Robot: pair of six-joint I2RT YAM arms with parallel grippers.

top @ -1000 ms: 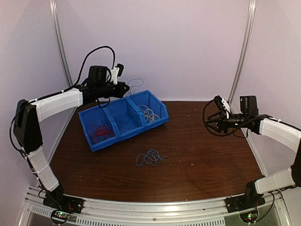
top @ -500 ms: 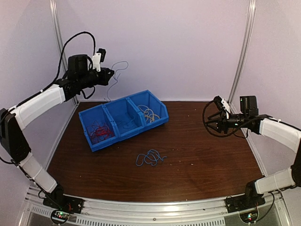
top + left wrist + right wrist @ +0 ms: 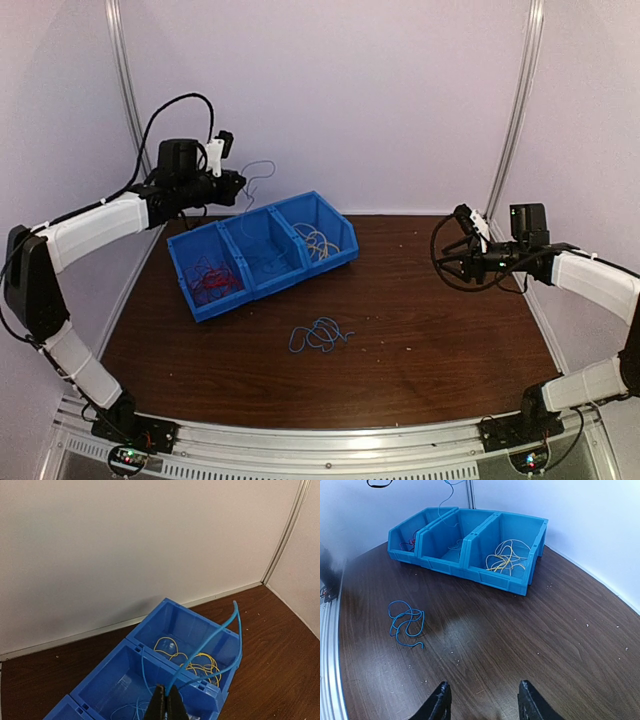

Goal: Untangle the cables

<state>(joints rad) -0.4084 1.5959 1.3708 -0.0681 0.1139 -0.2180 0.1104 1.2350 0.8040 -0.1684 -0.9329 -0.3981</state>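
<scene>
Your left gripper (image 3: 165, 702) came down, pinching a blue cable (image 3: 220, 630) dangling below its jaws toward the bin (image 3: 150, 627); right gripper (image 3: 482, 700) open, empty.

nothing readable is showing in any view: no text, label, brand, number or sign.
</scene>
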